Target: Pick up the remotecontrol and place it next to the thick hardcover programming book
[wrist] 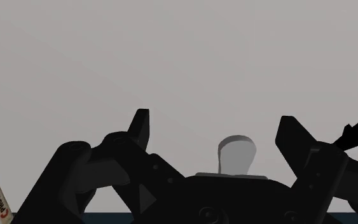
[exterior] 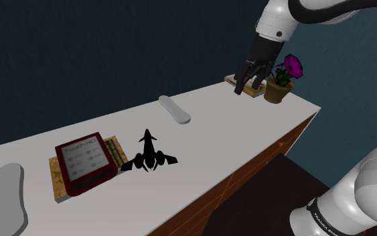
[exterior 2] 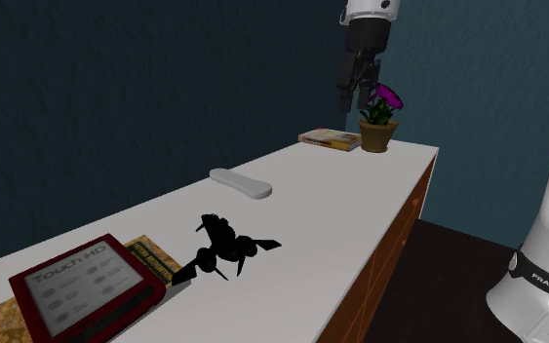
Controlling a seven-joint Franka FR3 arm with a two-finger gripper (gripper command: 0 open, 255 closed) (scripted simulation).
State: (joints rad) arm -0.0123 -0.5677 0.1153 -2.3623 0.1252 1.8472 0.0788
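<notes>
Gripper (exterior 2: 353, 95) spread wide, empty, hanging to one side of the programming book (exterior 2: 329, 139); grey remote (exterior 2: 240, 182) well apart from that book, flat on the white counter (exterior 2: 340, 214).

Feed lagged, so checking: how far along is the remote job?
Nothing done yet: the remote lies mid-table, far from the programming book. The gripper hovers open and empty near the book. Left: reach the remote, grasp, carry, place beside the book.
</notes>
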